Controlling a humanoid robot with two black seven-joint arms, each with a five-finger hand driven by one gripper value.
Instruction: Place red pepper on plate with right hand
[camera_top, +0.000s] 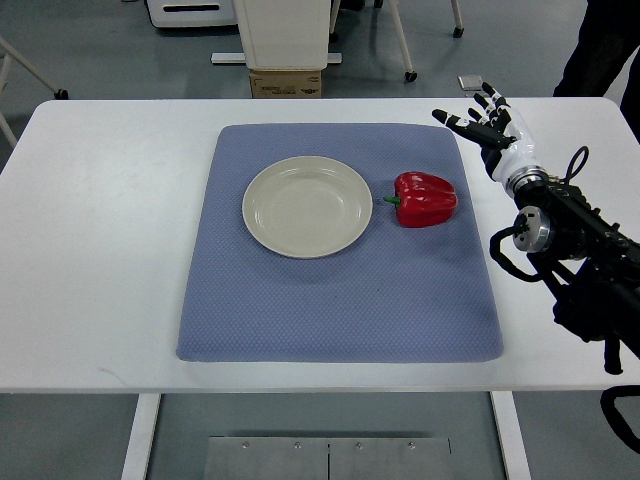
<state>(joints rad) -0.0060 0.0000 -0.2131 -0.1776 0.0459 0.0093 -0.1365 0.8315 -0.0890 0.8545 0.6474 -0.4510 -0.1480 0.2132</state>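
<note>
A red bell pepper (425, 198) lies on its side on the blue mat (340, 290), its green stem pointing left toward the plate. The cream plate (308, 206) sits just left of it with nothing on it. My right hand (486, 122) hovers above the table's far right, up and to the right of the pepper, apart from it. Its fingers are spread and hold nothing. The black right arm (575, 255) comes in from the right edge. My left arm does not show.
The white table (90, 230) carries the mat in its middle. Beyond the far edge stand a cardboard box (286, 84), a white machine base and chair legs. A person's dark trouser leg (600, 45) shows at top right.
</note>
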